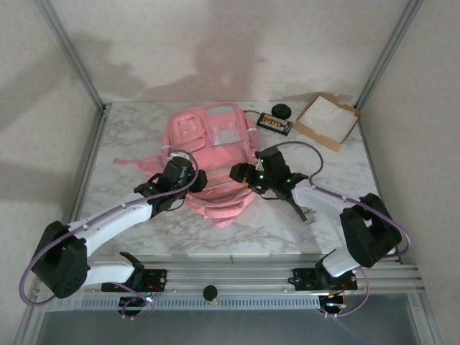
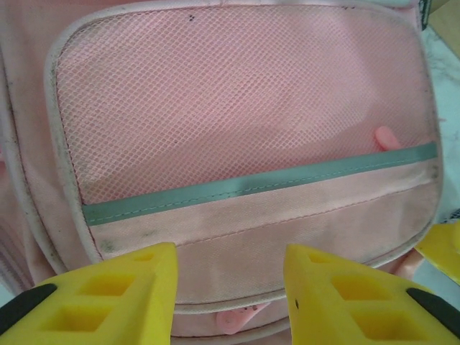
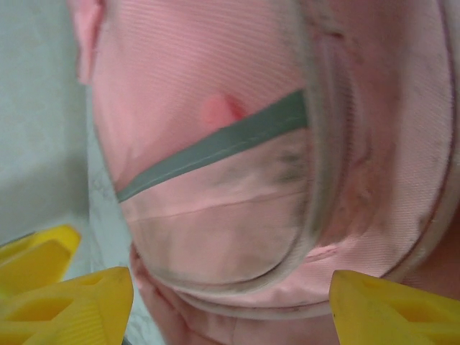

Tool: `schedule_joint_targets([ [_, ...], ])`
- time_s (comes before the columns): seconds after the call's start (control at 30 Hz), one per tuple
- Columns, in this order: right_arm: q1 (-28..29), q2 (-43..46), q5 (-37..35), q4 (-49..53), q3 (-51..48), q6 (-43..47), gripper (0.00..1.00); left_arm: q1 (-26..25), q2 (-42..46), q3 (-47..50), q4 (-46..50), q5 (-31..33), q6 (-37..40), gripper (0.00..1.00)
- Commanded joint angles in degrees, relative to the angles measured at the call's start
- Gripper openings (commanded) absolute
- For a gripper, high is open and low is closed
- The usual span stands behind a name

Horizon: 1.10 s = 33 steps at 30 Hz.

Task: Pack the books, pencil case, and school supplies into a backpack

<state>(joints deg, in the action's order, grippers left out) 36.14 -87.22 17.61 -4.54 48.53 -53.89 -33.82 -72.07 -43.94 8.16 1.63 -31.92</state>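
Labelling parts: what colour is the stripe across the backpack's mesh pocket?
Grey-green stripe on the pink backpack; best in left wrist view.

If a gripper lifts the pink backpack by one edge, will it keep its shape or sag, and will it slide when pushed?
The backpack would probably sag, not hold its shape: it is soft fabric with a thin mesh pocket. Pushed, it would likely bunch up or slide on the smooth marble table, not roll. Its loose strap may drag behind.
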Motion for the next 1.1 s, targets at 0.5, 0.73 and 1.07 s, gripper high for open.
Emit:
schedule_joint_targets([
  [0.5, 0.66, -4.22, -0.59, 2.44, 14.02, 1.55, 0.49, -0.84, -0.95, -2.84, 3.63, 5.02, 5.82, 0.43],
  [0.73, -0.05, -5.02, 1.15, 0.50, 14.85, 0.05, 0.13, -1.67, -0.96, -2.47, 5.72, 4.48, 9.77, 0.43],
  [1.07, -0.98, -5.10, 2.62, -0.66, 16.36, -0.56, 0.05, -3.33, -1.57, 0.17, 5.34, 1.44, 12.15, 0.45],
])
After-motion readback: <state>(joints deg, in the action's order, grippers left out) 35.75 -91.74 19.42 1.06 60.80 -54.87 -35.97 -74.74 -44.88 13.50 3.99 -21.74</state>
